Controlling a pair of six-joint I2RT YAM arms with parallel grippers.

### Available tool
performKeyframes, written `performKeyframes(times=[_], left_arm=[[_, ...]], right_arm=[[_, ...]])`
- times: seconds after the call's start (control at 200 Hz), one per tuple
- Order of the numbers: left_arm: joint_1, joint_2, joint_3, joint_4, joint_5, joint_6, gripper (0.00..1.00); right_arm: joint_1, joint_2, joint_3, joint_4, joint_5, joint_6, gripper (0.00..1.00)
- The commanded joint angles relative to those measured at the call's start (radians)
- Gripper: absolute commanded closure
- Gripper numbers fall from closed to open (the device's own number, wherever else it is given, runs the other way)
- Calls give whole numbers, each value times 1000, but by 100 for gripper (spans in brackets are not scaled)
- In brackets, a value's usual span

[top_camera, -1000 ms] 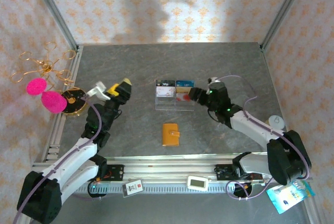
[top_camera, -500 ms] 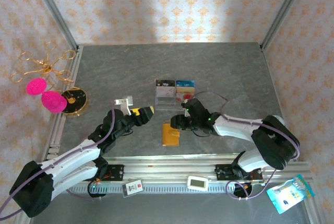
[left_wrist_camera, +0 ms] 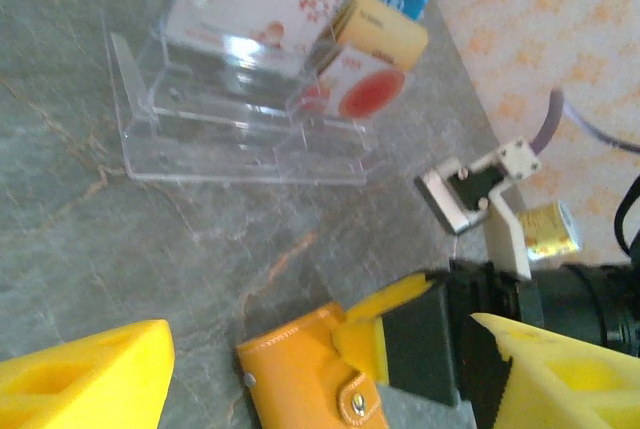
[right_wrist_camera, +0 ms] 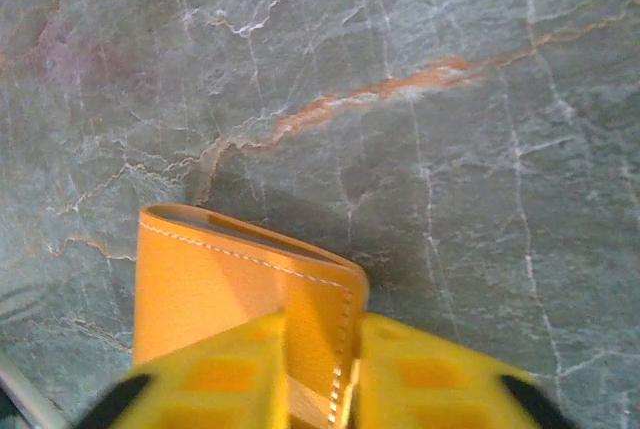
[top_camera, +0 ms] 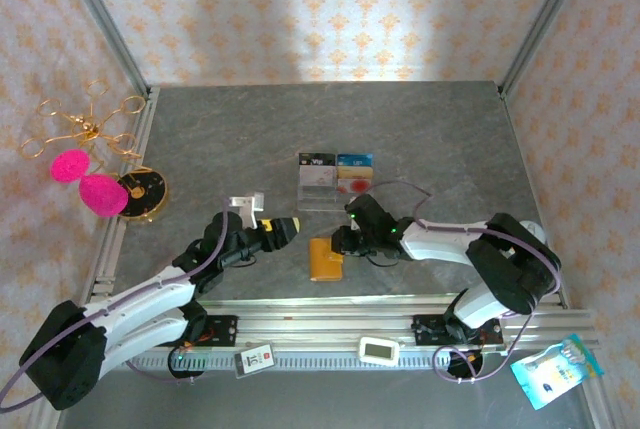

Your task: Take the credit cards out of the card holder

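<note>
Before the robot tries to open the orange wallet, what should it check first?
1. Card holder lying flat on the table, between the two arms: ok.
2. Right gripper at the holder's edge: ok. In the right wrist view the edge sits between its fingers.
3. Firm grip on that edge: cannot tell.
4. Left gripper open and close beside the holder, ready to help: ok.
5. Snap tab undone: not ok, it looks fastened, so the holder is shut.
6. Clear tray out of the way: ok, it stands apart, behind the holder.
</note>
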State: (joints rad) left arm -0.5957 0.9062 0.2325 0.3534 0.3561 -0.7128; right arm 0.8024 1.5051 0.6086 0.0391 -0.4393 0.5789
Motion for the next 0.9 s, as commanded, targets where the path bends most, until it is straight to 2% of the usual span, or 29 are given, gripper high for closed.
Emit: performKeyframes(times=[0.0,0.23,0.491,0.661,0.896], left_arm=[[-23,17,-9,3,37,10,25],[-43,42,-38,120,90,-17,19],[-57,63,-85,315,120,-57,14],[-58,129,-94,472,187,-74,12],[-58,219,-110,680,214,-98,10]], right_arm=[[7,-9,22,-22,14,-48,100],[-19,-98,57,6,-31,-142,100],[-76,-190,76,34,-120,-144,100],[-95,-238,122,19,-146,-149,100],[-112,-298,215,-8,-189,-160,100]])
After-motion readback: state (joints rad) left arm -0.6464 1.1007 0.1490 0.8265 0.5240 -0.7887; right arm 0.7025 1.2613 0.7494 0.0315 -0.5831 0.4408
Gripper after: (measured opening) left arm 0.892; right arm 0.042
